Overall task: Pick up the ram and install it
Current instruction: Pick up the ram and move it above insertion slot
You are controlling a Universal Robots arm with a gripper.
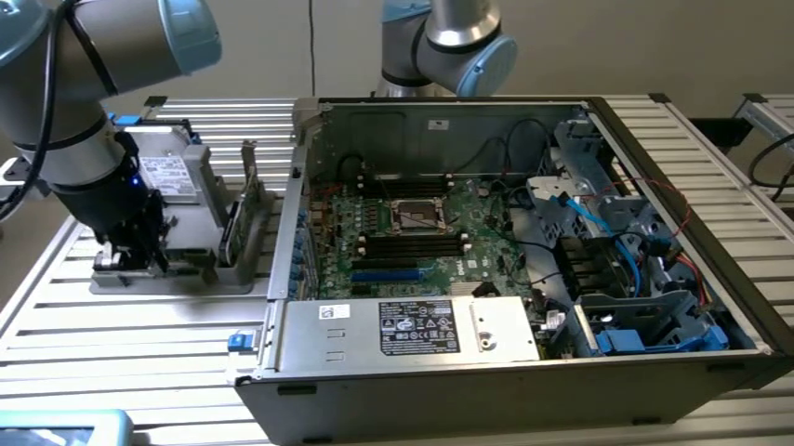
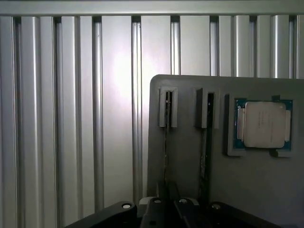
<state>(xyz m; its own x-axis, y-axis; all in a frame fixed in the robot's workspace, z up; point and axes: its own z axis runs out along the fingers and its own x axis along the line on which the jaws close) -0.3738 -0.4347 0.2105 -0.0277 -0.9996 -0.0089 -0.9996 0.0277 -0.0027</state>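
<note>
There are two arms, a near arm (image 1: 62, 102) and a far arm (image 1: 447, 42), and one claw (image 1: 130, 253). There is one bench (image 1: 125, 325) and one open case (image 1: 496, 400), with one motherboard (image 1: 484, 223) and one socket (image 1: 419, 216). One grey holder (image 2: 266, 190) has two sticks, a ram stick (image 2: 166, 137) and a second ram stick (image 2: 207, 142), plus one processor (image 2: 264, 124).

Thin ram (image 2: 166, 142), edge-on, upright in a slot of the gray holder (image 2: 266, 190)
</note>
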